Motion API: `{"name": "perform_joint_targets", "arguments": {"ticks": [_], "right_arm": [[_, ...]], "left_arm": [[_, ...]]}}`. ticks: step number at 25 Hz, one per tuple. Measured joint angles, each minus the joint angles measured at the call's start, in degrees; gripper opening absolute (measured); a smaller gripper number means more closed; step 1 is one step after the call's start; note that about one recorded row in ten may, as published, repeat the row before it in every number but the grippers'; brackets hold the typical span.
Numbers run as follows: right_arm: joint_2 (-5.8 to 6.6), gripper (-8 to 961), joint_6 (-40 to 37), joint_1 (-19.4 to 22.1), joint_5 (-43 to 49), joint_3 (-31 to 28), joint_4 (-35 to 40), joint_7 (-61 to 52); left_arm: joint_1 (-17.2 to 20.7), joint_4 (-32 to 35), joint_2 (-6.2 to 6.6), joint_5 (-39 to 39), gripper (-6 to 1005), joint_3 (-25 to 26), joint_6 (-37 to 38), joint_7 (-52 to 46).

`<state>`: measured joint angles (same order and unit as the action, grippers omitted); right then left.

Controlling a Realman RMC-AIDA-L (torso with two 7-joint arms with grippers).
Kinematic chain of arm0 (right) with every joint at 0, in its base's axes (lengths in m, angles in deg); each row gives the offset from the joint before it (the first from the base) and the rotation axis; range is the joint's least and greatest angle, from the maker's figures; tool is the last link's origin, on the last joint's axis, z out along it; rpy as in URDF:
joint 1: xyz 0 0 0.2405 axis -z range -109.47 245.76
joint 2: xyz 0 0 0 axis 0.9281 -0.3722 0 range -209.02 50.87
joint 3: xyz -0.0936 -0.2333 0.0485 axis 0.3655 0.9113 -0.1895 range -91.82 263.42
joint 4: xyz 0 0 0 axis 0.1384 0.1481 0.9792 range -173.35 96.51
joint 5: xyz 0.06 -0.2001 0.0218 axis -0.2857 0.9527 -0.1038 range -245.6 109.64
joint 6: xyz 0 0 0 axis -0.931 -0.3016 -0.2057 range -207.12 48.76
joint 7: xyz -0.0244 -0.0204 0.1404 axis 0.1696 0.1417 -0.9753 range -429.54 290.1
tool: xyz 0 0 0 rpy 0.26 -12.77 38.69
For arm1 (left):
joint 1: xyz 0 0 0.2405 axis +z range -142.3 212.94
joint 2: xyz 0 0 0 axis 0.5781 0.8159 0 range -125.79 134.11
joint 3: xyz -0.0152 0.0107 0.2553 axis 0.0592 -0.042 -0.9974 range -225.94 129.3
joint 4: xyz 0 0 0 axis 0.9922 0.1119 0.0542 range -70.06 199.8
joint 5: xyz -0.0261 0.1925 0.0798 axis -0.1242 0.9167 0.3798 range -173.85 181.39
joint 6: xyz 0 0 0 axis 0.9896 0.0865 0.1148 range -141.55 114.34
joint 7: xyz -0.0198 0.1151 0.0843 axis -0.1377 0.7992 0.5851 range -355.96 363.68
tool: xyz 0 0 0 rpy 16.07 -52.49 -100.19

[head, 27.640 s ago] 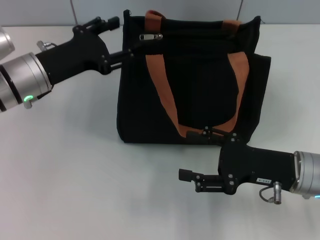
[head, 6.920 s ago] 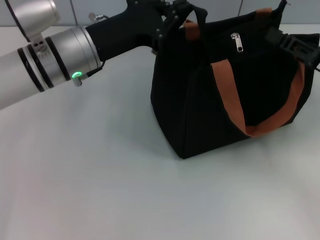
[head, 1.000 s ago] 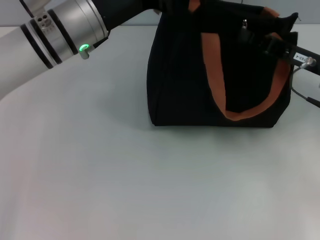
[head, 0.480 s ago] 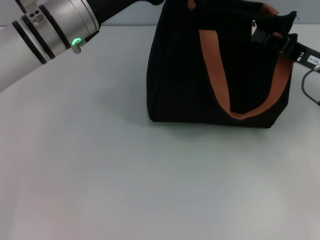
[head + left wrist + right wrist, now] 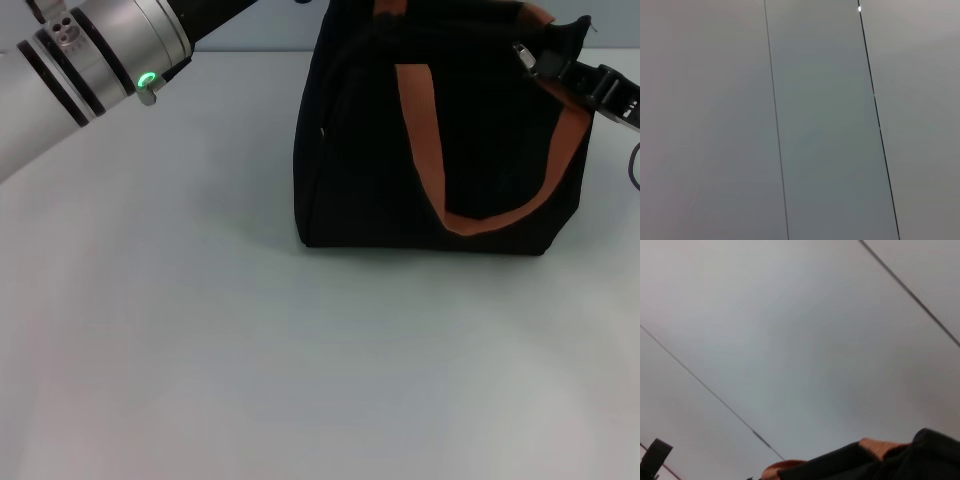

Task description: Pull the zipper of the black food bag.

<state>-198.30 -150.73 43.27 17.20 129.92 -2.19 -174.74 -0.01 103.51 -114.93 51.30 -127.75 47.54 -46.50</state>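
One silver zipper sits clamped in my right claw at the soft black food bag's top edge, which I judge will sag unless pulled along the zip line.

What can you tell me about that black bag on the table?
The black food bag is a boxy tote of dark fabric standing upright on the pale table. A brown-orange strap loops down its face. The right gripper is at the silver zipper near its top right corner.
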Motion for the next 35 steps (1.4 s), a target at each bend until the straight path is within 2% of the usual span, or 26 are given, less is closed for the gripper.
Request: {"name": "perform_joint_targets", "arguments": {"ticks": [9,15,16,20,22,23,24,28,31,33,35], "right_arm": [[-0.12,-1,-1.14,0.83,-1.93,-0.94,-0.43,0.32],[-0.12,23,-8.31,3.28,-9.8,-3.06,-2.83,6.94],[-0.09,29,-11.68,4.23,-11.6,-4.74,-4.14,10.32],[0.09,52,-17.37,4.83,-11.88,-6.19,-5.48,15.53],[0.15,64,-23.34,5.22,-11.78,-6.51,-6.14,21.5],[0.1,69,-29.73,5.98,-11.65,-6.57,-6.88,29.61],[0.1,75,-29.73,5.98,-11.65,-6.57,-6.88,29.61],[0.02,98,-40.75,8.16,-10.86,-6.01,-7.0,41.01],[0.4,144,-45.18,9.54,-7.15,-6.0,-5.78,41.57],[0.44,212,-46.39,10.17,-1.23,-6.38,-4.55,41.85],[0.38,281,-46.32,10.21,0.23,-6.36,-4.44,41.97]], "left_arm": [[0.0,-0.46,-0.01,0.03,0,-0.14,-0.16,0.62],[1.18,-0.77,-0.02,0.07,0,-0.26,-0.11,0.62],[2.24,-0.78,-0.05,-0.06,0,-0.36,0.2,0.57],[4.51,-0.78,-0.08,-0.27,-1,-1.41,2.12,0.22],[6.28,-0.69,0.03,-0.03,-1,-3.55,4.96,0.41],[8.08,-0.29,0.32,0.66,-1,-6.28,8.72,0.66],[8.08,-0.29,0.32,0.66,-1,-6.28,8.72,0.66],[11.77,-0.02,0.52,2.41,0,-8.81,15.76,0.0],[14.71,0.03,0.6,3.94,146,-8.91,19.96,-0.58],[16.52,-0.42,0.62,4.24,186,-9.08,22.55,-0.85],[16.99,-0.56,0.62,4.24,225,-9.12,23.16,-0.94]]}}
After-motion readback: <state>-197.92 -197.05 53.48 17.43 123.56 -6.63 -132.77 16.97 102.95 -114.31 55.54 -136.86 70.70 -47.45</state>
